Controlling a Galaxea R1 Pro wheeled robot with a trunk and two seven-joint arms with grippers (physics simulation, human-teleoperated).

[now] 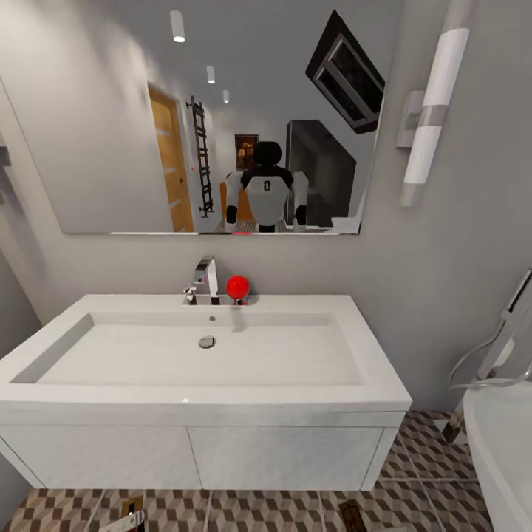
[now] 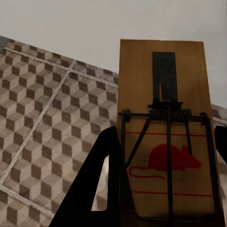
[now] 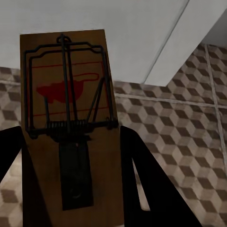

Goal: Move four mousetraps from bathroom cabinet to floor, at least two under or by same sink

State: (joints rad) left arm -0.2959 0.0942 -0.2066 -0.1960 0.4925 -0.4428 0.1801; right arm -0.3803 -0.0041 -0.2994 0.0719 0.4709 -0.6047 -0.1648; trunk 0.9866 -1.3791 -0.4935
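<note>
My left gripper (image 2: pixel 165 137) is shut on a mousetrap (image 2: pixel 164 127), a small wooden board with a dark spring bar and a red mouse mark, held above the cube-patterned bathroom floor (image 2: pixel 42 123). Another mousetrap (image 3: pixel 68 109) sits between the black fingers of my right gripper (image 3: pixel 70 132), which is shut on it, close to the white vanity front (image 3: pixel 118 33). In the head view both traps peek in at the lower edge, the left one (image 1: pixel 131 507) and the right one (image 1: pixel 352 513), over the floor (image 1: pixel 266 510) in front of the sink (image 1: pixel 148 355). The cabinet is in view.
The white vanity unit (image 1: pixel 281 458) under the sink hangs above the tiles. A chrome tap (image 1: pixel 207 279) and a red ball (image 1: pixel 237 287) stand on its back ledge. A mirror (image 1: pixel 111 148) hangs above. A white tub rim (image 1: pixel 502 443) and hose stand at the right.
</note>
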